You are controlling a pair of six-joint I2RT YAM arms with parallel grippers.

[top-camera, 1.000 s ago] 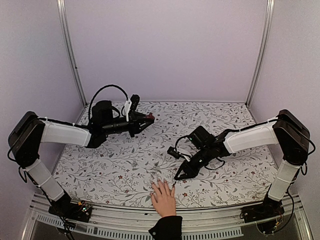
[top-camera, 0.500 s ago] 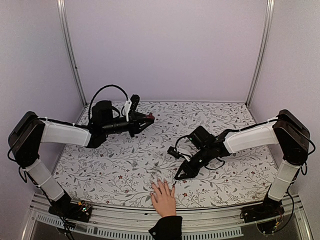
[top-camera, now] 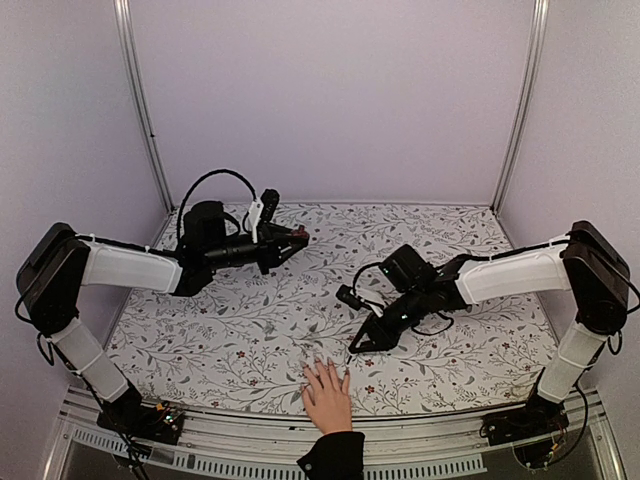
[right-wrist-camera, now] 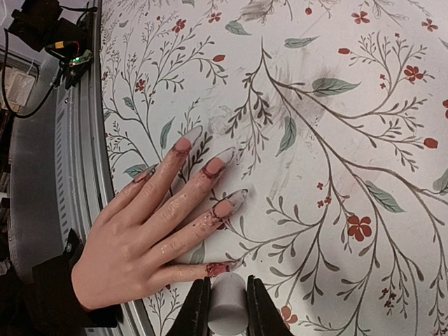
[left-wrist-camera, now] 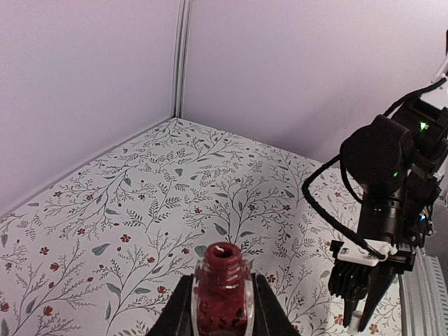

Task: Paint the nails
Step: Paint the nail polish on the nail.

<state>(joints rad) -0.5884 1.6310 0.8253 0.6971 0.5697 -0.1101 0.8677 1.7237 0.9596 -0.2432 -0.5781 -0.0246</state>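
Red-smeared nails (four clear), one bottle

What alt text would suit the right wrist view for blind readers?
A human hand lies flat, fingers spread, on a floral tablecloth, its long nails smeared with red. At the bottom edge, the right gripper holds a white cap.

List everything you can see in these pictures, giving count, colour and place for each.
table cover: one, white floral print, under everything
nail polish bottle: one, dark red, open, in the left gripper
cap: one, white, in the right gripper
hand: one, light-skinned, black cuff, flat at near edge
nails: five, pale, some red-smeared, on the fingertips
left gripper: one, black, near the middle
right gripper: one, black, beside the hand
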